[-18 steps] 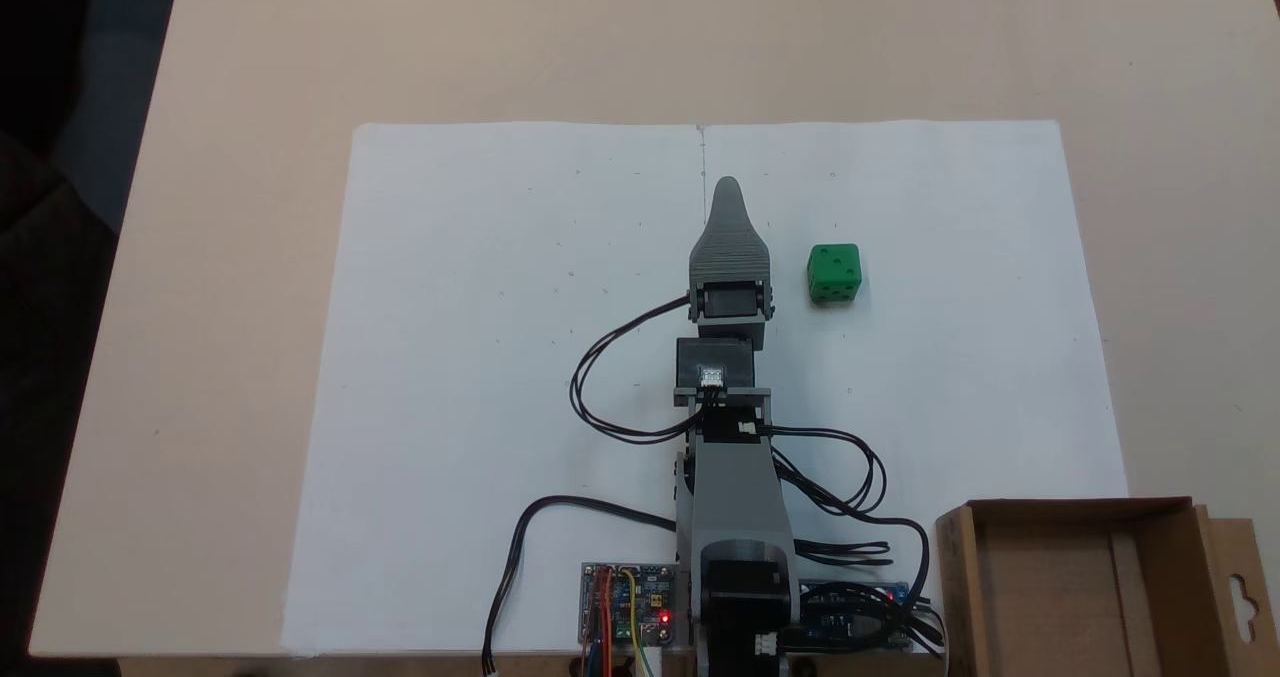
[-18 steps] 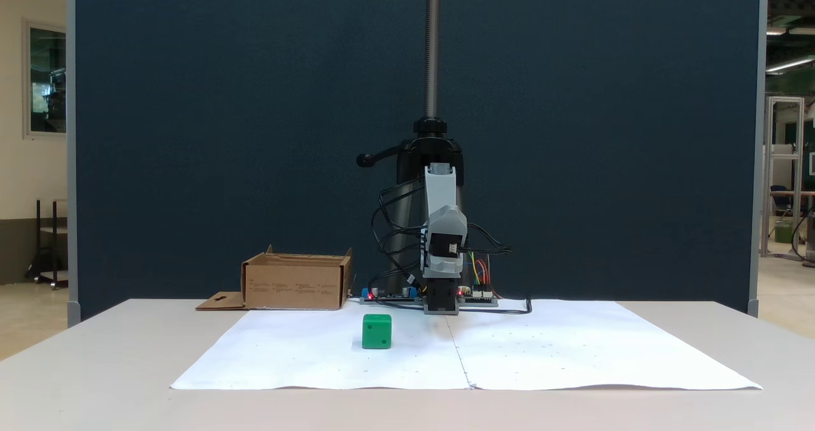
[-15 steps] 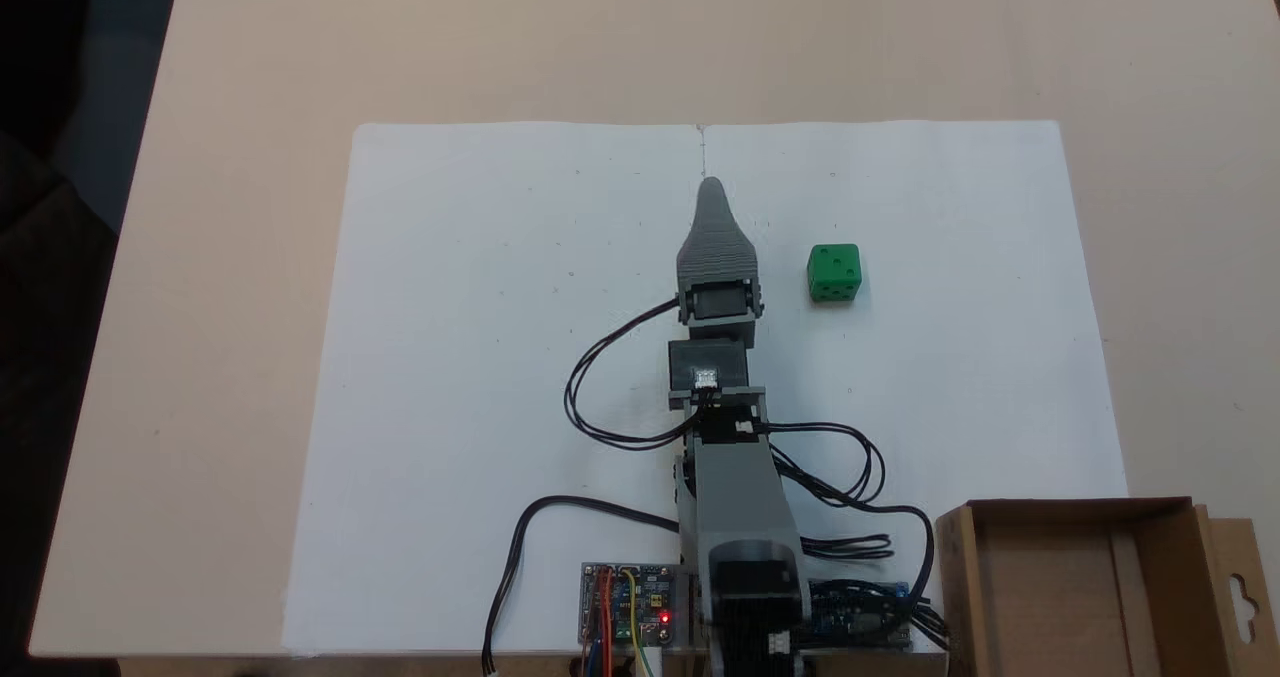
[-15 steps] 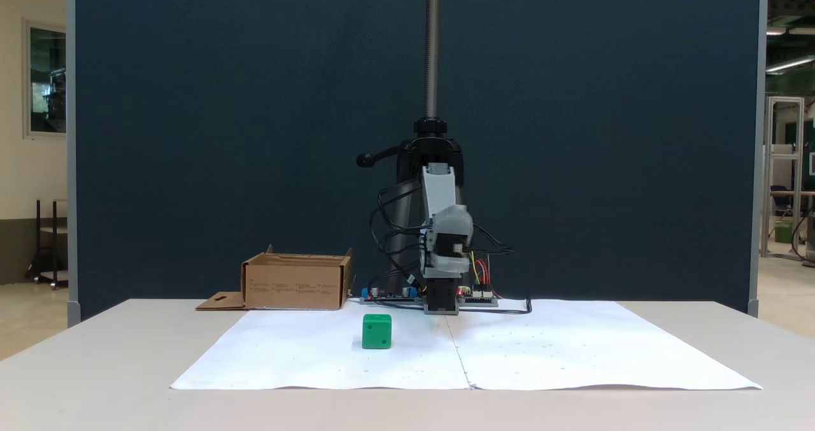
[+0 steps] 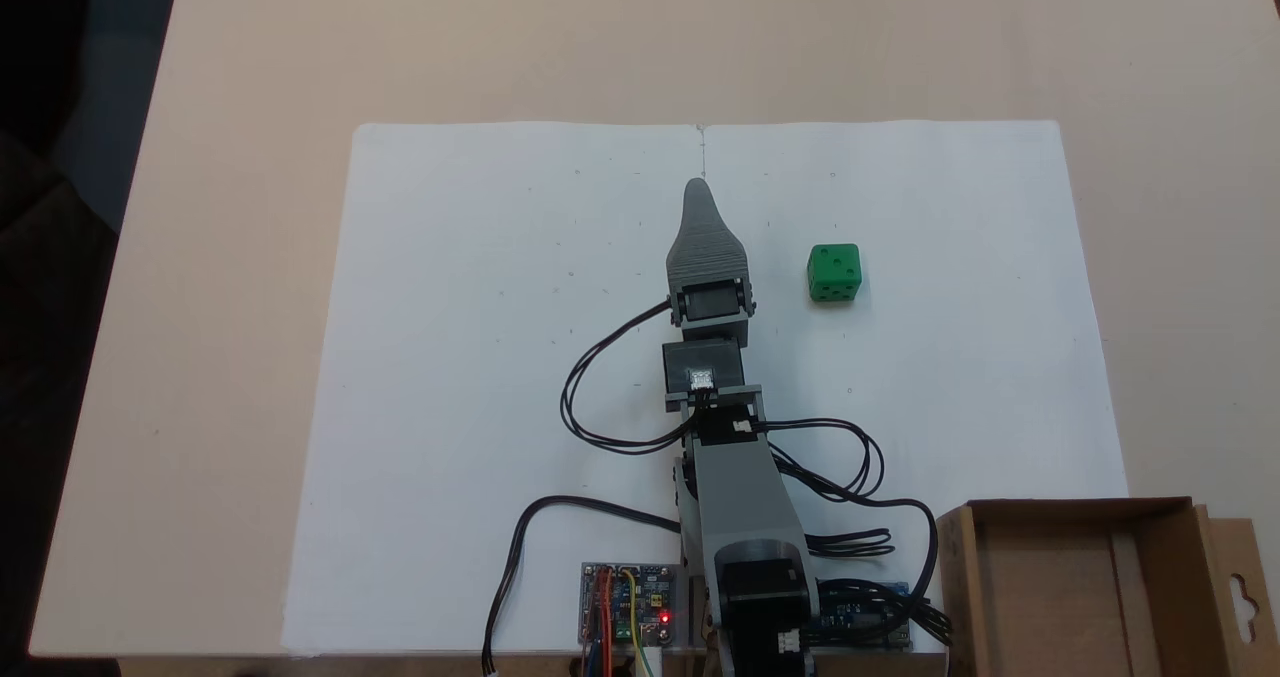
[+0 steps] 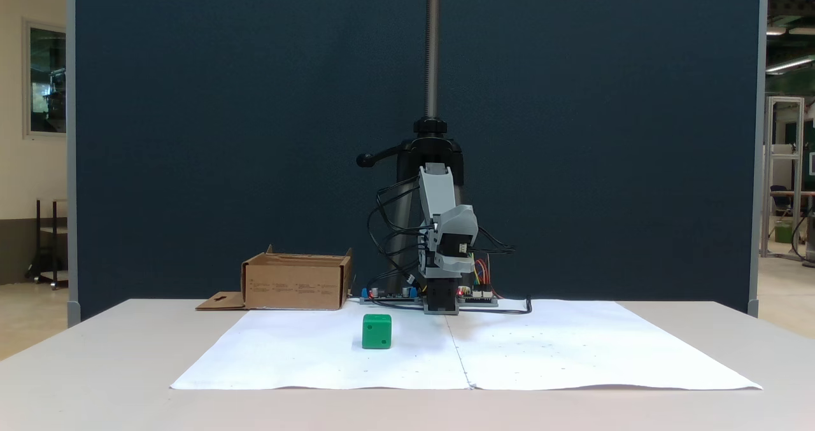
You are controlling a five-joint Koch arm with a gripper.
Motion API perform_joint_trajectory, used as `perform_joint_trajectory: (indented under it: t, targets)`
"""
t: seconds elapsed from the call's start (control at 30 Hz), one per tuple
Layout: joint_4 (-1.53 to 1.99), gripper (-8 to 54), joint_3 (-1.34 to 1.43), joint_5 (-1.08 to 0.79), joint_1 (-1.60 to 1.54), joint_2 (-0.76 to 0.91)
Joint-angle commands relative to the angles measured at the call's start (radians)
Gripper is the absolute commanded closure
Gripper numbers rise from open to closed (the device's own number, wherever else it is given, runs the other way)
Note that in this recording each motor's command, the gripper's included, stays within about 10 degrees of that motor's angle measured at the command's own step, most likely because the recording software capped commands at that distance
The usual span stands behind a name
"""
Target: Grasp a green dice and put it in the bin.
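Note:
The green dice rests on the white paper, right of the arm in the view from above and left of it in the front view. My gripper hovers over the paper's middle seam, pointing away from the base, about a hand's width left of the dice. Only its grey top jaw shows from above, and the front view shows it end-on, so its opening is hidden. Nothing is visibly held. The bin, an open brown cardboard box with a slotted flap, stands beside the arm's base.
A large white paper sheet covers the table's middle. Circuit boards and looping black cables lie around the base. Behind the arm rise a metal pole and a dark blue partition.
The arm has swung a little to the left in the view from above, away from the dice; from the front it leans to the right. Dice and bin have not moved.

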Motion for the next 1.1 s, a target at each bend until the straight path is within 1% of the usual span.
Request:
perform_joint_trajectory:
  t: [0.0, 0.4, 0.67, 0.77, 1.07]
  targets:
    - [-0.066, 2.4, 0.075, -0.066, -0.015, 0.112]
    - [-0.064, 2.5, 0.074, -0.071, -0.02, 0.112]
    - [-0.06, 2.5, 0.075, -0.072, 0.041, 0.112]
    - [-0.035, 2.4, 0.075, -0.072, 0.117, 0.11]
    - [0.058, 2.5, 0.032, -0.074, 0.13, 0.11]
